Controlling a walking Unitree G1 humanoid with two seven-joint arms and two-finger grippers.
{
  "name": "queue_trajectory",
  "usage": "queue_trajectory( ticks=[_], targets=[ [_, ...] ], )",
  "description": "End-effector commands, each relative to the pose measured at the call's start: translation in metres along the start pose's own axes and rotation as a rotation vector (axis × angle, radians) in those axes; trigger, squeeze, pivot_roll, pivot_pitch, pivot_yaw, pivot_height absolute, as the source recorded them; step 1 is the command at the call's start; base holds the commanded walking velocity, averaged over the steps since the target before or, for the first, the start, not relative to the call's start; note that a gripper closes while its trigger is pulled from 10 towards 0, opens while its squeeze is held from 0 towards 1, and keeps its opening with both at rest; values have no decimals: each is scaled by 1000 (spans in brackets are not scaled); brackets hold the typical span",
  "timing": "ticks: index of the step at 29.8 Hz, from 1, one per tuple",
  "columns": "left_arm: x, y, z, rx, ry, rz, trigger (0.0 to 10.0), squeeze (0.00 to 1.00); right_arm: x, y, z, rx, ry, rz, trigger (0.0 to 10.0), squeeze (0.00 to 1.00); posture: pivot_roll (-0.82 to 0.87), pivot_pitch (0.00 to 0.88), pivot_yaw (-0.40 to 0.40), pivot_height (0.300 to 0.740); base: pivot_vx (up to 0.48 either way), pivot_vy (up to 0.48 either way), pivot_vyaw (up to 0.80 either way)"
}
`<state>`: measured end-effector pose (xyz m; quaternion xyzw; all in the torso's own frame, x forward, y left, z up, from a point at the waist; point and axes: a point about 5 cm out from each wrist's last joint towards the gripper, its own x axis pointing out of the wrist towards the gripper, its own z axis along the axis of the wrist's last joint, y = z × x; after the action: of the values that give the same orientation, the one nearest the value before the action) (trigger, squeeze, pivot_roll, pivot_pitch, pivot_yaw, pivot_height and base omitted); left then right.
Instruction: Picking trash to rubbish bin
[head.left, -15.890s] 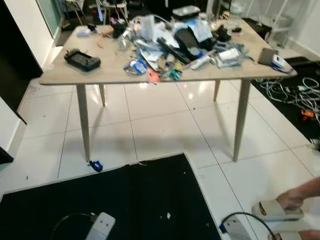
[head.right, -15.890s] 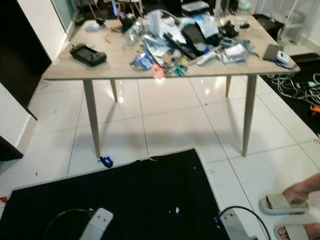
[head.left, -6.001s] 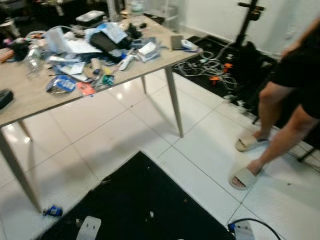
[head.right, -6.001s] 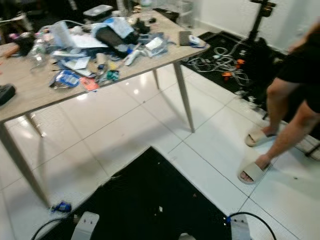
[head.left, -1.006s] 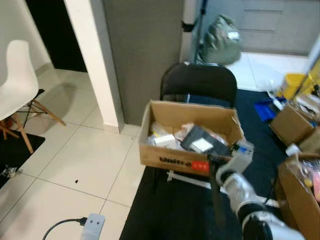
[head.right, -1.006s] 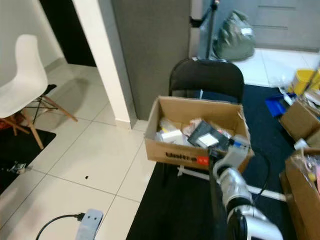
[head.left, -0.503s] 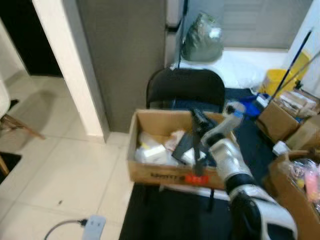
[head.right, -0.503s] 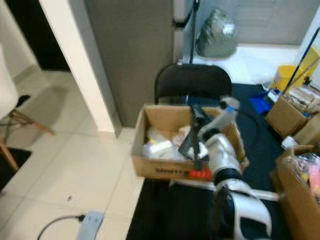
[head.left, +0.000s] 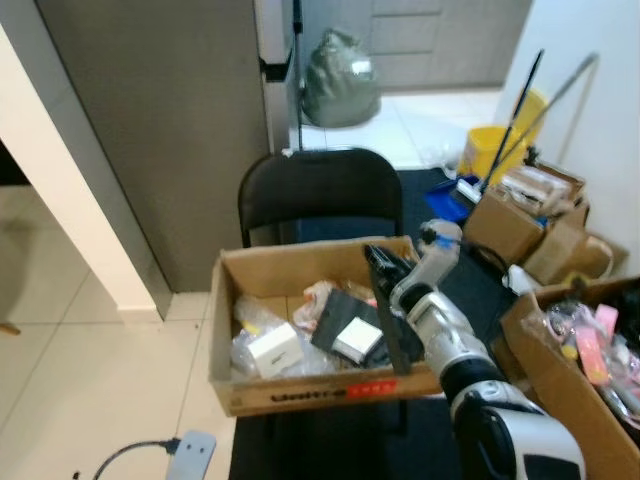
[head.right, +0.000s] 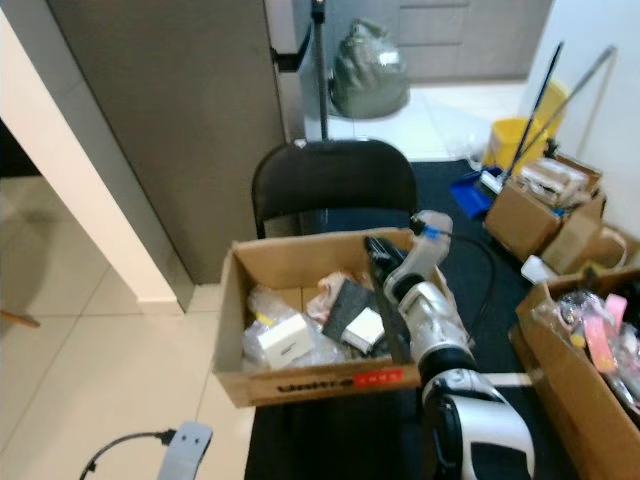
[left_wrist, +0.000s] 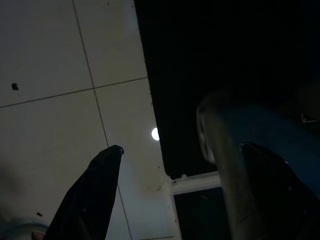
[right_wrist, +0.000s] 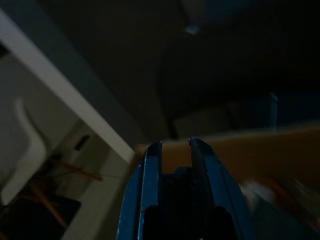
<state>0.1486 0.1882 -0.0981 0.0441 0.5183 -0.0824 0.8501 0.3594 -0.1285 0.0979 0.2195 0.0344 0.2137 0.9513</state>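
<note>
An open cardboard box (head.left: 300, 385) with red print on its front stands on a black chair (head.left: 320, 190). It holds trash: a small white carton (head.left: 275, 350), clear wrappers and a black packet with a white square (head.left: 345, 322). My right arm reaches over the box's right half. Its gripper (head.left: 374, 258) points at the far wall of the box, fingers close together. In the right wrist view the narrow gap at the gripper (right_wrist: 175, 145) looks dark, and I cannot make out any object there. My left arm (head.left: 190, 455) hangs low, its gripper (left_wrist: 181, 148) open over tile and black mat.
A grey-green sack (head.left: 340, 85) and a yellow bucket (head.left: 490, 150) stand on the far tiles. More cardboard boxes (head.left: 520, 215) sit at the right, one full box (head.left: 560, 375) close to my right arm. A grey wall and a white pillar (head.left: 80, 190) rise at the left.
The view has swung and drawn nearer to the box. My right gripper has risen and now lies over the box's contents.
</note>
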Motion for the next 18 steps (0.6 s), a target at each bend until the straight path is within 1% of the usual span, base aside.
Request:
queue_trajectory(
  ticks=[1,4,5,6,7,8,9,11,13,14,15,18],
  targets=[
    [-1,3,-4,8,12,5,10000,0,2,13,-14,-18,42,49,10000,0,40,10,36,740,307,0,0],
    [-1,3,-4,8,12,5,10000,0,6,25,-26,-65,98,51,10000,0,39,14,37,740,303,0,0],
    [-1,3,-4,8,12,5,10000,0,7,27,-30,-96,128,37,10000,0,39,14,37,740,296,0,0],
    [-1,3,-4,8,12,5,10000,0,7,27,-30,-96,128,37,10000,0,39,14,37,740,296,0,0],
    [-1,3,-4,8,13,5,10000,0,7,28,-35,-127,160,25,10000,0,41,18,35,740,292,0,0],
    [-1,3,-5,8,15,6,10000,0,6,29,-42,-192,215,4,10000,0,41,18,35,740,266,0,0],
    [-1,3,-5,8,16,7,10000,0,5,29,-46,-237,248,-10,10000,0,41,18,35,740,247,0,0],
    [-1,3,-7,2,26,11,10000,0,3,32,-55,-328,298,4,10000,0,45,19,33,740,0,0,0],
    [-1,2,-8,-1,30,11,10000,0,2,37,-59,-345,300,25,10000,0,48,19,31,740,0,0,0],
    [-1,1,-9,-2,30,10,10000,0,3,44,-60,-324,269,63,10000,0,48,19,31,740,0,0,0],
    [-1,1,-9,-2,30,10,10000,0,3,44,-60,-324,269,63,10000,0,48,19,31,740,0,0,0],
    [-1,1,-10,-3,32,7,10000,0,5,53,-60,-298,231,110,10000,0,49,21,29,740,0,0,0]
  ],
)
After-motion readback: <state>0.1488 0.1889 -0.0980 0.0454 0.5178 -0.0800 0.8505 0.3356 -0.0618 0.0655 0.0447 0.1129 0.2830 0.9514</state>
